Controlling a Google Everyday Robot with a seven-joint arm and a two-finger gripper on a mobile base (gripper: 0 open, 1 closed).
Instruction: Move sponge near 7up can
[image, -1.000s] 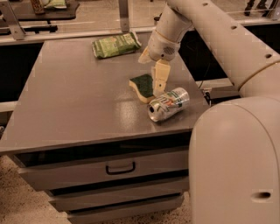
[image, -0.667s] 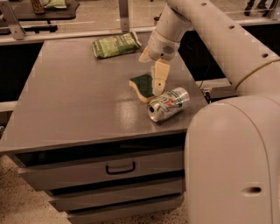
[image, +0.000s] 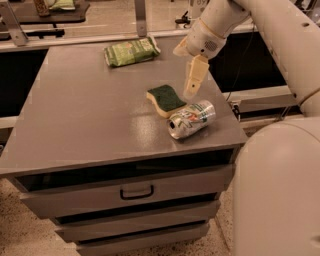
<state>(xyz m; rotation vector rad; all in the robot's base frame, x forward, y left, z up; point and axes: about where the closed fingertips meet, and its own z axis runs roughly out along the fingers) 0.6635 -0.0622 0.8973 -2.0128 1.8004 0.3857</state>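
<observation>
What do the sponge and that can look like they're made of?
The sponge looks like soft foam: matte dark-green scouring top, pale yellow body. The 7up can seems thin aluminium, shiny with glints. The gripper hangs just above both.

The grey table (image: 75, 115) is carrying the sponge (image: 166, 99), lying flat just beside the 7up can (image: 191, 119) on its side near the right edge, and a green snack bag (image: 131, 51) at the back, while the gripper (image: 192, 87) is hovering over the sponge's right end.

One sponge (image: 165, 99), one can (image: 191, 119), one snack bag (image: 131, 51), one claw (image: 192, 82) by sponge
</observation>
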